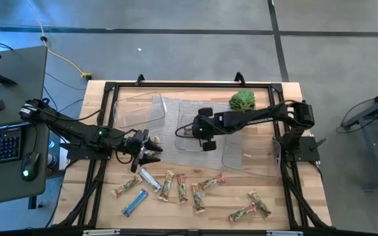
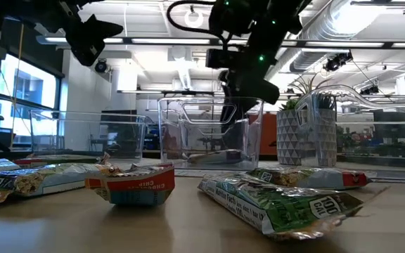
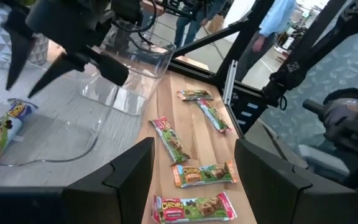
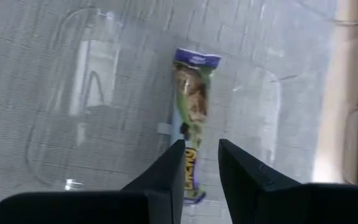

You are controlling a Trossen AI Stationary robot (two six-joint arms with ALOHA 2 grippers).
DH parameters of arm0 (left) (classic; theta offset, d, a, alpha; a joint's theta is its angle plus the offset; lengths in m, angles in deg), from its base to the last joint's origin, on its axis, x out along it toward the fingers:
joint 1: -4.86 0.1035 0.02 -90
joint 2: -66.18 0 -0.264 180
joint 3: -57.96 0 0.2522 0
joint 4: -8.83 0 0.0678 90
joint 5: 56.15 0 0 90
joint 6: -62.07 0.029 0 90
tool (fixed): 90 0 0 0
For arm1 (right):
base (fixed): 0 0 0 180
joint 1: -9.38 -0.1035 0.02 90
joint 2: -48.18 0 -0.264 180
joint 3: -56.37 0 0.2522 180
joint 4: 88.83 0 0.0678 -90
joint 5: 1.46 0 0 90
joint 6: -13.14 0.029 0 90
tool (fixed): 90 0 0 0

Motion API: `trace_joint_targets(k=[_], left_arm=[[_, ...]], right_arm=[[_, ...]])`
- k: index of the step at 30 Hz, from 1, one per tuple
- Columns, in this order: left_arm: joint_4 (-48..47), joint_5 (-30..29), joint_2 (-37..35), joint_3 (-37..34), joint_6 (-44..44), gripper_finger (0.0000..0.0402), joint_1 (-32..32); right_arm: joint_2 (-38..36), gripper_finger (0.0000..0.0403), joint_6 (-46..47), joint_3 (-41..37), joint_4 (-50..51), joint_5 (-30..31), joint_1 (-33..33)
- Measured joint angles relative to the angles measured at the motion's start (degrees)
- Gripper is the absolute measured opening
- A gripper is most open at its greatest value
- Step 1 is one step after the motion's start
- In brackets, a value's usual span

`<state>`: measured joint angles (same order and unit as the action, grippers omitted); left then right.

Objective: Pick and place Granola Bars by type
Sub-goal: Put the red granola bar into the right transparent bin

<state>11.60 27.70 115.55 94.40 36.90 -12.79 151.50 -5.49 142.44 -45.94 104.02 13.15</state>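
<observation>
Several wrapped granola bars [image 1: 182, 189] lie flat along the near part of the table, among them a blue one [image 1: 134, 203] and a silver one [image 1: 151, 179]. A purple-wrapped bar [image 4: 191, 102] lies flat on the floor of the middle clear tray [image 4: 61, 124]. My right gripper [image 4: 202, 152] hangs open just above that bar, inside the tray [image 2: 209, 133]; I see no touch. My left gripper [image 1: 151, 151] hovers part open above the table's left part, over the bars [image 3: 171, 138], holding nothing.
A clear tray [image 1: 138, 110] sits at the far left and another [image 1: 248, 157] on the right, the latter partly on a grey mat [image 1: 176, 108]. A potted plant [image 1: 243, 100] stands at the far side. The black frame rail [image 1: 189, 84] rims the table. People stand beyond the table [image 3: 272, 25].
</observation>
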Motion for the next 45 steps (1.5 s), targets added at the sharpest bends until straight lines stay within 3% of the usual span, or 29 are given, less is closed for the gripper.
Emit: trace_joint_targets(k=[4,12,18,24,31,34,40,45], left_arm=[[0.0,-0.9,0.0,0.0,-5.5,0.0218,0.0],[-2.1,-12.3,0.0,0.0,-6.1,0.0218,0.0],[-4.0,-10.5,0.4,0.0,-6.1,0.0218,0.0],[-4.3,-16.6,1.2,-0.1,0.6,0.0218,0.1],[-4.8,-13.5,-0.3,0.0,4.4,0.0218,0.0],[-12.5,-9.9,-1.1,2.6,4.4,0.0215,0.0],[-43.3,-6.0,2.8,14.3,2.9,0.0180,0.0],[-48.0,-6.1,9.7,16.7,-1.4,0.0160,0.0]], right_arm=[[-3.8,0.0079,-0.1,2.8,0.0,2.0,-1.4],[-12.8,0.0079,0.6,5.2,-0.9,1.2,-6.2],[-18.5,0.0079,10.2,4.6,-0.2,1.1,-9.6],[-20.8,0.0078,13.0,4.7,-0.3,1.1,-11.0],[-20.8,0.0078,15.8,4.6,-0.3,1.1,-11.0],[-20.8,0.0078,15.8,4.6,-0.2,1.1,-11.0],[-20.8,0.0078,15.7,4.6,-0.2,1.1,-10.9],[-20.8,0.0078,15.7,4.6,-0.1,1.1,-10.9]])
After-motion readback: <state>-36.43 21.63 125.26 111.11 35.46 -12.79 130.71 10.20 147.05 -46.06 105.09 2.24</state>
